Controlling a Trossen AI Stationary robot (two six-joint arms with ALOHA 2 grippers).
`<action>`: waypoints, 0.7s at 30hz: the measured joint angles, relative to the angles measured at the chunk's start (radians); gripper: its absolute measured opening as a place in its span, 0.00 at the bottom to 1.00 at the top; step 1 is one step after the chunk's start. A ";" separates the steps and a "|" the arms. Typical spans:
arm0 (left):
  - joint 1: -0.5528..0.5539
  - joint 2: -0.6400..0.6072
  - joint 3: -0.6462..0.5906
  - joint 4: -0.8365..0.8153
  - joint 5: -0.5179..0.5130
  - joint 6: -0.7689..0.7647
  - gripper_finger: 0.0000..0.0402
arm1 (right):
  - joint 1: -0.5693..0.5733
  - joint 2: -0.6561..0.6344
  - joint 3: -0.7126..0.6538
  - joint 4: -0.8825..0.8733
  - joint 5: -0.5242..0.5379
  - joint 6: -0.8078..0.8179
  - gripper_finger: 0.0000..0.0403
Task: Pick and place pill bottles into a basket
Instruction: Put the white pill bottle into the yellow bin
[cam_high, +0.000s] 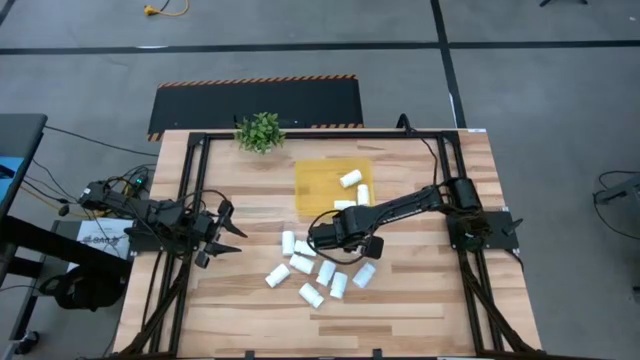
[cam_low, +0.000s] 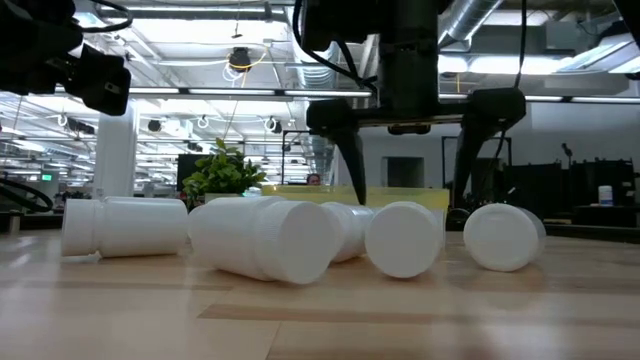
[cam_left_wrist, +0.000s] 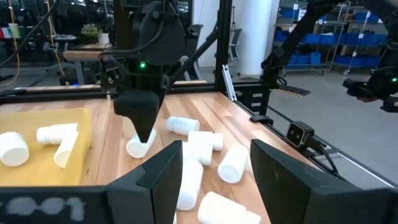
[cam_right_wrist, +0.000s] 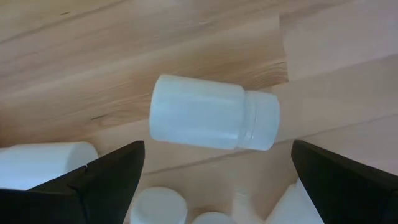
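One pill bottle (cam_right_wrist: 214, 121) lies on its side directly under the right gripper (cam_high: 322, 240), framed between its two fingers, which stand wide apart and hold nothing; more pill bottles (cam_high: 318, 275) lie scattered just beyond and beside it on the near side, some touching each other, and a few already rest in the basket (cam_high: 312, 180), which sits just behind the gripper, toward the far edge of the table.

The risk I see is crowding; the neighbours lie close enough that a descending finger could land on one instead of the wood, knock it rolling, or pinch two at once. The bottle is round and on its side, so if the fingers close along its length rather than across its body it may squirt out; it could also roll off line at first touch. The basket has low walls, so a release from too high could let a bottle bounce out.

The left gripper (cam_high: 222, 238) waits well off to the side, near the left frame, fingers part open and empty.

The table (cam_high: 420, 310) is pale wooden planking inside a black metal frame (cam_high: 190, 180); a small green plant (cam_high: 260, 131) stands at the far edge, beyond the basket. Past the table the room is a large workshop with grey floor, ceiling pipes, lights and blue storage bins on shelving.
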 joint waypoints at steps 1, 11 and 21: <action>0.000 0.000 0.000 0.000 0.000 0.000 0.44 | 0.000 0.000 -0.002 0.003 0.002 0.000 0.99; 0.000 0.000 0.000 0.000 0.000 0.000 0.44 | -0.002 -0.001 -0.010 0.009 0.040 0.001 0.99; 0.000 0.000 0.000 0.000 0.000 -0.001 0.44 | -0.006 0.040 -0.009 0.038 0.039 0.000 0.99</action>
